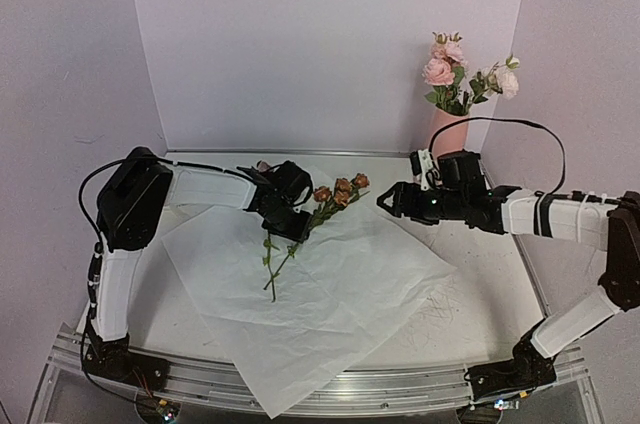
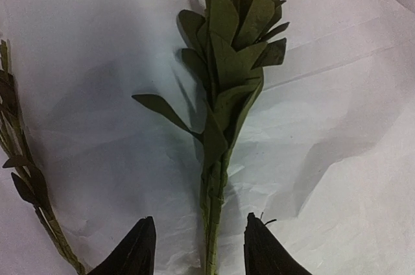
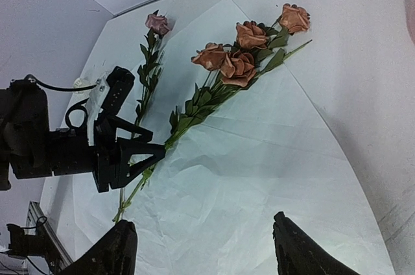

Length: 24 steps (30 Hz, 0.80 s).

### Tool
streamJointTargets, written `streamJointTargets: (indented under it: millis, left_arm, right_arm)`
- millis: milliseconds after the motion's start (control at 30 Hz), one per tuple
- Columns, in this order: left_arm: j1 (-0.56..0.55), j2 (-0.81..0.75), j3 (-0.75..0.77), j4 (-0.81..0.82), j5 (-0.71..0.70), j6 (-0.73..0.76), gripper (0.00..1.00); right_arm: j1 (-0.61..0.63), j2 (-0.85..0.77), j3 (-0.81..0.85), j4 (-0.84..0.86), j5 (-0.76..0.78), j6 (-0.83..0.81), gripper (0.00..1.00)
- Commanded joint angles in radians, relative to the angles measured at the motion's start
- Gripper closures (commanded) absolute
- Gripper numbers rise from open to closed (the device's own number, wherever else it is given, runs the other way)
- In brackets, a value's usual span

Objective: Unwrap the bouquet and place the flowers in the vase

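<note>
White table, lilac walls. One paper sheet; on it four orange roses, one mauve rose. One vase beyond paper, pink blooms inside. Jaws: left gripper apart, straddling stem; right gripper apart, empty.

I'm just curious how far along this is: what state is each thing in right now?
white paper: unwrapped, spread flat.
brownish-orange roses: lying on the paper, stem between the left gripper's fingers.
mauve rose: lying loose beside them.
vase: upright, holding pink and white roses.
left gripper: open, straddling the stem.
right gripper: open, empty.
</note>
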Motion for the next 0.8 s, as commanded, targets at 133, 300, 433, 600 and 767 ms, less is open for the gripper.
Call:
streamJointTargets:
  millis: [133, 300, 433, 600, 767]
  left_arm:
    - [0.005, 0.028, 0.054, -0.044, 0.042, 0.004, 0.59]
    - [0.006, 0.046, 0.056, -0.051, 0.063, 0.004, 0.66]
    - [0.005, 0.067, 0.060, -0.058, 0.089, -0.006, 0.79]
    - [0.006, 0.052, 0.068, -0.059, 0.082, -0.023, 1.00]
    - [0.005, -0.049, 0.070, -0.058, 0.032, -0.025, 1.00]
  right_arm:
    - [0.014, 0.032, 0.007, 0.059, -0.015, 0.016, 0.27]
    - [0.016, 0.038, 0.007, 0.061, -0.016, 0.019, 0.27]
    - [0.019, 0.042, 0.007, 0.062, -0.023, 0.026, 0.27]
    - [0.022, 0.051, 0.015, 0.066, -0.043, 0.046, 0.27]
    - [0.022, 0.060, 0.042, 0.071, -0.058, 0.061, 0.27]
